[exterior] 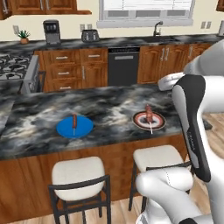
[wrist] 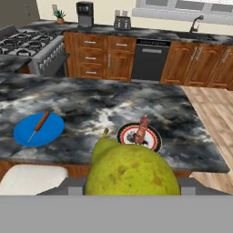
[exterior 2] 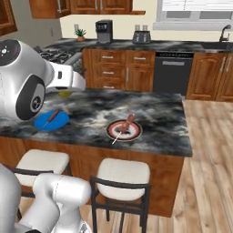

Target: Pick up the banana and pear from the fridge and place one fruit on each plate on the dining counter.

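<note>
**Mia:** What is the claw (wrist: pixel 132 193) holding?

**Ben:** It is closed on the lumpy yellow-green pear (wrist: pixel 132 170). The pear sits right at the claw, big at the bottom of the hand view, with its little stem pointing up.

**Mia:** Where should it go?

**Ben:** I think onto a plate. The pale round plate with the reddish rim (wrist: pixel 154 142) lies straight ahead of the pear, just past it, on the black-and-grey marbled stone counter (wrist: pixel 91 102). The bright blue round plate (wrist: pixel 50 132) is off to the left, well apart.

**Mia:** Are the plates bare?

**Ben:** No. Each one has a reddish-brown stick thing lying on it. On the pale plate it points away from the claw.

**Mia:** So which plate is nearer?

**Ben:** The pale one, I would say.

**Mia:** Any words to read?

**Ben:** None that I can make out.
</note>
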Controlling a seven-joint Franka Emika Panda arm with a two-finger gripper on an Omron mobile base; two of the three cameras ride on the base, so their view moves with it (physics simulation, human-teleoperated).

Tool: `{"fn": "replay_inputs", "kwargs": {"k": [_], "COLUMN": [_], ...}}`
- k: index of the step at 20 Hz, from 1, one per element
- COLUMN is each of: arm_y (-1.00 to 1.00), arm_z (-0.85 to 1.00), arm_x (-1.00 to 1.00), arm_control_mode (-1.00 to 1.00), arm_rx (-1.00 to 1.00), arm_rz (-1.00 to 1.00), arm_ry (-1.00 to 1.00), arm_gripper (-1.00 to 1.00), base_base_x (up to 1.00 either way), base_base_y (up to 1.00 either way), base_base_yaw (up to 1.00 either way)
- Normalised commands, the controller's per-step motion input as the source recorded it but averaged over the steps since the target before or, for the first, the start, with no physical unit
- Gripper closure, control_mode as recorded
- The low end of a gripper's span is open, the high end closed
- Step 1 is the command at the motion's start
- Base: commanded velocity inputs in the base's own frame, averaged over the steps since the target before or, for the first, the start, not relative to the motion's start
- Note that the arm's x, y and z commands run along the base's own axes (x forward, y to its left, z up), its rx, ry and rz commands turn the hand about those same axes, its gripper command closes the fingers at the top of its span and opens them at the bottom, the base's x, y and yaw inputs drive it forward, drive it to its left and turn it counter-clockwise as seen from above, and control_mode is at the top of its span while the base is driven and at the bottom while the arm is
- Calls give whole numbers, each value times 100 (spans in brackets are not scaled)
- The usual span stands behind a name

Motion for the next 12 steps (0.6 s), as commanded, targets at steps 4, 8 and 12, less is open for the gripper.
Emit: {"fn": "replay_inputs", "kwargs": {"k": [4,8,12], "arm_y": [0,-5,-5], "arm_z": [0,-70,-86], "arm_x": [0,87,77], "arm_control_mode": [100,-100,-100], "arm_rx": [0,13,16], "arm_rz": [0,-28,-11], "arm_ry": [0,19,19], "arm_gripper": [100,100,100], "base_base_x": [86,0,0], "base_base_y": [0,0,0], "base_base_yaw": [-49,0,0]}}
